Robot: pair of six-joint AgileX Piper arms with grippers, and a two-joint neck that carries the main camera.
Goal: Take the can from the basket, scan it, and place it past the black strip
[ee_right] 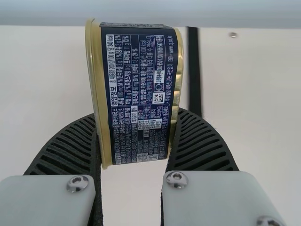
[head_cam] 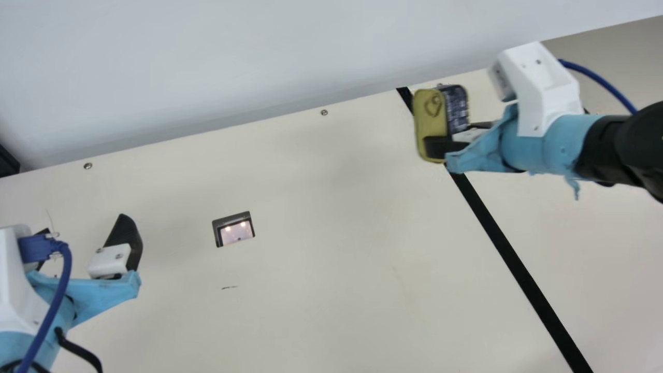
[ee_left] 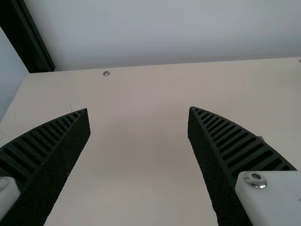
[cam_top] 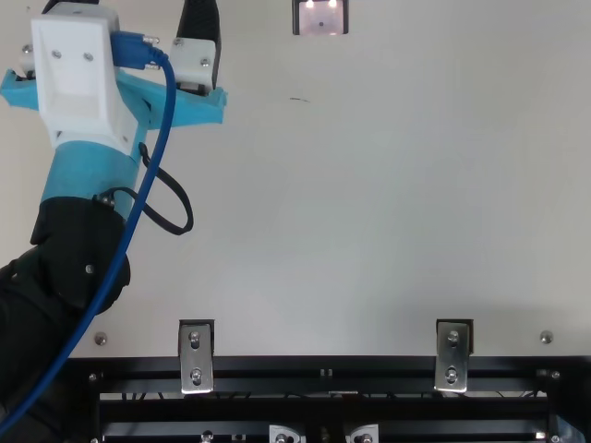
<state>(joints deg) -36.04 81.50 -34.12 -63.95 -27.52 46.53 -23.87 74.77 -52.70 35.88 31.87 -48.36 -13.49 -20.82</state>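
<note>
Can [head_cam: 429, 124] sits grasped in our right hand [head_cam: 446, 137], one ribbed finger [ee_right: 70, 146] pressed against each flat face. Its gold end with a ring pull faces left in the main view, and its navy side carries small white print. We see it in front of the far part of the black strip [head_cam: 513, 259], which slants from the far edge of the counter [head_cam: 336, 207] toward the near right. Whether the can touches the counter, we cannot tell.

Our left hand [head_cam: 85, 225] is released at the left, its fingers spread well apart, with bare counter seen between them. A blue cable [head_cam: 59, 290] runs along that arm. Between this hand and the strip, the small scanner [head_cam: 216, 233] lies set in the counter, two lights glowing in its window. Just on its near side is a short dark mark [head_cam: 229, 287].
</note>
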